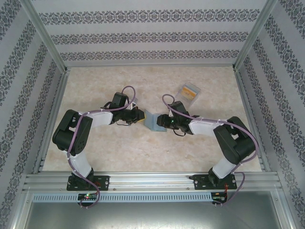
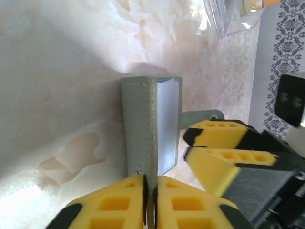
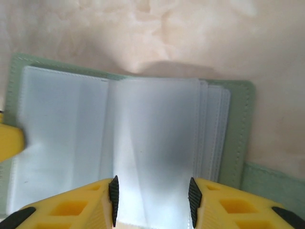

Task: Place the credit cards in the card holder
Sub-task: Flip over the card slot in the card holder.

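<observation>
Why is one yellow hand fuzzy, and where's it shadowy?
Left wrist view: the right hand is blurred, and the clear case glints. Right wrist view: a grey shadow lies across the card holder. Top view: sharp, evenly lit.

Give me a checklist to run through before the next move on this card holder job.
1. Card holder spread open: ok.
2. Left pincer shut on its cover edge: ok.
3. Right pincer open, over the clear sleeves: ok.
4. Card in a pincer: not ok; the orange card lies in the clear case.
5. Sleeve pocket mouth open: cannot tell.
</observation>
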### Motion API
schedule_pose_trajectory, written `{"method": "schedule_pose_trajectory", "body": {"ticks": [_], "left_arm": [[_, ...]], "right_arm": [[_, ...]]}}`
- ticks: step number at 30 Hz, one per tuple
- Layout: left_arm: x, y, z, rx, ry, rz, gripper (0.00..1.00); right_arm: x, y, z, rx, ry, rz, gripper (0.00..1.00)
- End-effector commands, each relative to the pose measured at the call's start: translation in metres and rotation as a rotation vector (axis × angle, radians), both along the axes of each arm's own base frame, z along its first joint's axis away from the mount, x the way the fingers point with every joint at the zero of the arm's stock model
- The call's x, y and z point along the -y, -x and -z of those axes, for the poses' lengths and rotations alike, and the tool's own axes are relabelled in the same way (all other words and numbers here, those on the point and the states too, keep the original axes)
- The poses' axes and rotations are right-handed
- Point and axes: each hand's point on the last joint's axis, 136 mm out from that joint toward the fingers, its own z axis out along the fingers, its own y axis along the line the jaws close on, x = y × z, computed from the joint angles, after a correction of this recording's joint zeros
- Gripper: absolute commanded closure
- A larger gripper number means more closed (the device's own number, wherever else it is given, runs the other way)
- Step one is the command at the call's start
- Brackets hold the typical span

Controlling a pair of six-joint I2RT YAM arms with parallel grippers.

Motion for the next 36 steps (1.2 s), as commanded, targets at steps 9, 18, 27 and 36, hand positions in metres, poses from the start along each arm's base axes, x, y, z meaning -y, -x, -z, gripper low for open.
{"method": "schedule_pose_trajectory", "body": {"ticks": [9,18,27,36], "left_arm": [[0.006,-0.011,-0.024,0.062,0.075,0.012,0.80],[0.003,-0.011,-0.019,0.070,0.074,-0.020,0.58],[0.005,-0.012,-0.024,0.080,0.082,-0.002,0.94],[0.007,-0.012,-0.022,0.069,0.083,0.019,0.96]], "right_arm": [[-0.022,-0.005,-0.021,0.060,-0.008,-0.053,0.56],[-0.025,-0.007,-0.005,0.031,0.011,-0.048,0.61],[-0.018,-0.004,0.003,0.020,0.031,-0.033,0.63],[-0.021,-0.003,0.004,0.011,0.005,-0.043,0.63]]}}
